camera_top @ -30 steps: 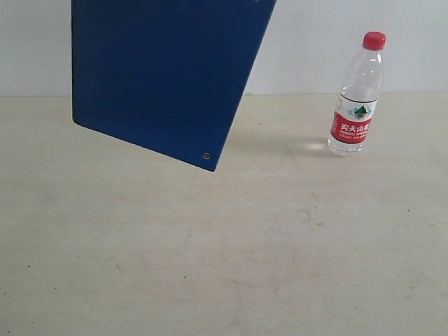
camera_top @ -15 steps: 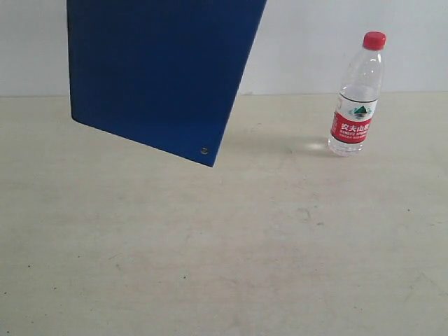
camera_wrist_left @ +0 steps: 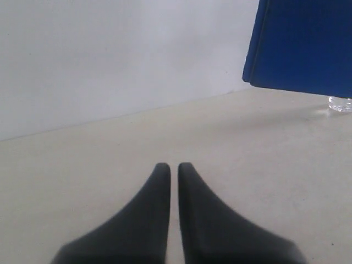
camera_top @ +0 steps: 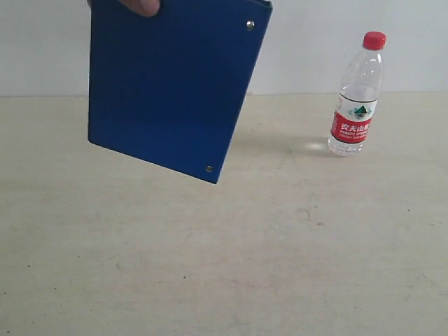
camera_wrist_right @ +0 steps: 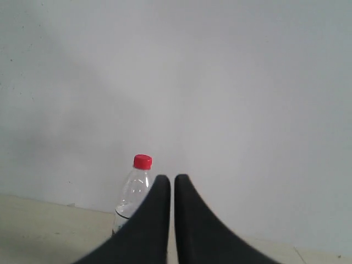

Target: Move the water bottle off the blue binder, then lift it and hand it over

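— Lowered, the blue binder [camera_top: 168,91] hangs tilted over the beige table [camera_top: 224,266], perhaps by a fingertip [camera_top: 140,7].
— And the water bottle [camera_top: 357,98] stands right of it, white wall [camera_top: 315,42] behind; left gripper [camera_wrist_left: 173,168], right gripper [camera_wrist_right: 172,179] clenched empty.

Blue binder [camera_top: 168,91] top cut off by frame edge; maybe a fingertip [camera_top: 140,7] there. Left wrist view: water bottle [camera_wrist_left: 341,103] mostly behind binder. Right hand [camera_wrist_right: 172,179] hides its lower half.
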### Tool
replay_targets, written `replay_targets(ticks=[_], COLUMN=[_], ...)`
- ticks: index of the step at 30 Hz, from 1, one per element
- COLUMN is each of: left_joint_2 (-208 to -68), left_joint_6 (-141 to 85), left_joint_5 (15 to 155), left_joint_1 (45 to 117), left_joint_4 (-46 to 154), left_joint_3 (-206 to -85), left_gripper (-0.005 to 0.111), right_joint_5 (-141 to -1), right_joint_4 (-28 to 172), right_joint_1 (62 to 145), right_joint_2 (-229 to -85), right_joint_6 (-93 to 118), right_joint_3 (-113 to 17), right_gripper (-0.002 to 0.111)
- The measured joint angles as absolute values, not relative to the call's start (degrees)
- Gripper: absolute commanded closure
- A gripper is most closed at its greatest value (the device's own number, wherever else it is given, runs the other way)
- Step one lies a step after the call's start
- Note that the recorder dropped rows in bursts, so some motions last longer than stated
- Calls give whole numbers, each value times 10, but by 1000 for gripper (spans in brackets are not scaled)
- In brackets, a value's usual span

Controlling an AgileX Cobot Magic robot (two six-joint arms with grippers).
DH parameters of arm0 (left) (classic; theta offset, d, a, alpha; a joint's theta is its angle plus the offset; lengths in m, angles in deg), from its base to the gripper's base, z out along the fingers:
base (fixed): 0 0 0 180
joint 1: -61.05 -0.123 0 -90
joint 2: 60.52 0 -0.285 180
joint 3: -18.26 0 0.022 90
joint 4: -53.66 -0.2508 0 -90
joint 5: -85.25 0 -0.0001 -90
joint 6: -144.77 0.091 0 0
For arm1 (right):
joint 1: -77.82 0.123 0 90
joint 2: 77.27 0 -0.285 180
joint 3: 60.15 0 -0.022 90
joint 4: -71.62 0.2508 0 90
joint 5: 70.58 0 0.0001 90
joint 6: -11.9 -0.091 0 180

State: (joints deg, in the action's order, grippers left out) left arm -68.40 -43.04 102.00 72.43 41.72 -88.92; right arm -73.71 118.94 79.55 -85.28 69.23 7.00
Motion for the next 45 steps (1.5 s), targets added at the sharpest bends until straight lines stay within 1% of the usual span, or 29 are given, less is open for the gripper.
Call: replay_targets(ticks=[3,6,10,14,20,27,36,45], left_joint_2=[-684,-684,-684,-684,-684,-684,-684,-684], left_joint_6=[-430,-430,-430,-430,-430,-430,-430,-430], left_joint_5=[1020,1020,1020,1020,1020,1020,1020,1020], left_joint_1=[724,724,724,724,724,724,724,724], left_joint_4=[417,417,417,417,417,417,417,417], left_joint_3=[-889,-889,-889,-889,-889,-889,-889,-889], left_gripper=[102,102,102,102,102,102,102,102], right_joint_5=[-737,-736,-736,-721,-747,-876,-885,-883], right_joint_4=[1026,914,838,822,772,716,660,654], right_joint_1=[796,796,796,796,796,796,796,796], right_joint_2=[-853,-854,-874,-886,-886,-886,-886,-886], right_joint_6=[502,361,241,203,151,51,69,73], right_joint_3=[70,84,129,167,168,170,171,171], right_gripper=[108,108,108,108,108,108,108,108])
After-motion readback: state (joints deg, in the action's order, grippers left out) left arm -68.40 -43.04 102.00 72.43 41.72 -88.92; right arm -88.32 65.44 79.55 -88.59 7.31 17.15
